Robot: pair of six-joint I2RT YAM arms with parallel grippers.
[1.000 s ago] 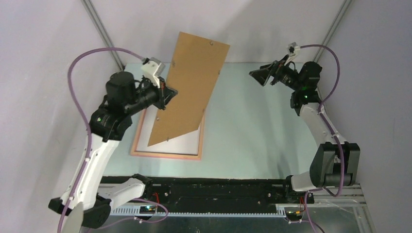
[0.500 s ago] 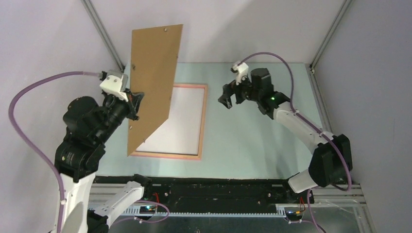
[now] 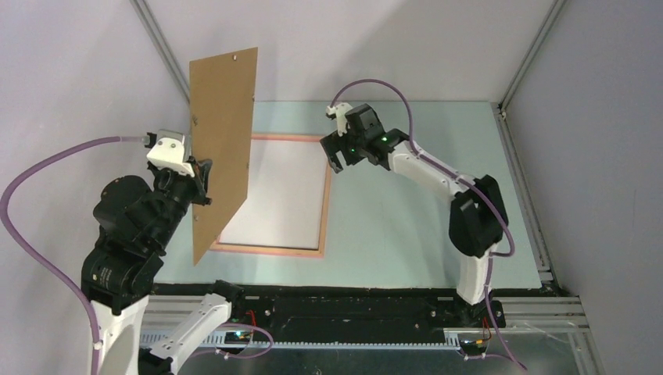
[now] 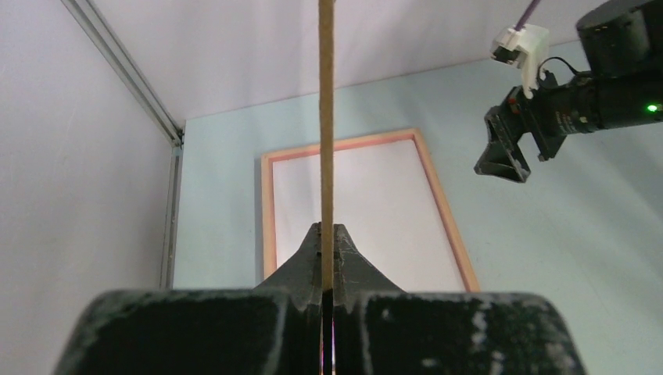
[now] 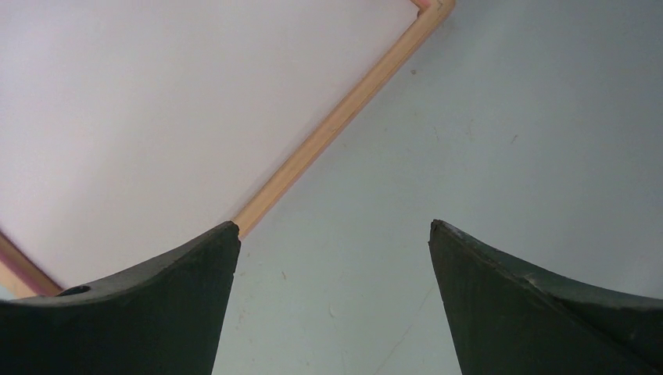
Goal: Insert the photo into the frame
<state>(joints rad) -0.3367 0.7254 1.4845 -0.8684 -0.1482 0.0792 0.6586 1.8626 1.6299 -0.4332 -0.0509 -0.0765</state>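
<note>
Top view: the left jaws are clamped on the near long edge of the board (image 3: 223, 148), which stands on edge and rises well above them, tilted a little. Just right of these jaws and lower down, the frame (image 3: 324, 195) lies flat on the bench (image 3: 406, 211). The photo (image 3: 277, 191) lies inside its rails, white side up. The board's lower part hides the frame's left rail. The right jaws stand apart, holding nothing, above the frame's far right corner.

Left wrist view: the board (image 4: 326, 117) shows edge-on as a thin upright strip, pinched between the two dark fingers (image 4: 297, 266), which are closed tight on it. Beyond the jaws lies the frame (image 4: 267, 219) with the photo (image 4: 375, 211) filling it, the board's strip crossing both. Up and to the right of the jaws, the right arm (image 4: 618, 94) reaches in, its open jaws pointing down near the frame's right rail.

Right wrist view: the two fingers (image 5: 156, 305) stand wide apart, nothing between them but bench (image 5: 508, 117). A rail of the frame (image 5: 336, 117) runs slantwise ahead of the left finger, ending at a corner at the top. The photo (image 5: 156, 101) lies left of that rail. The jaws do not touch the bench.
</note>
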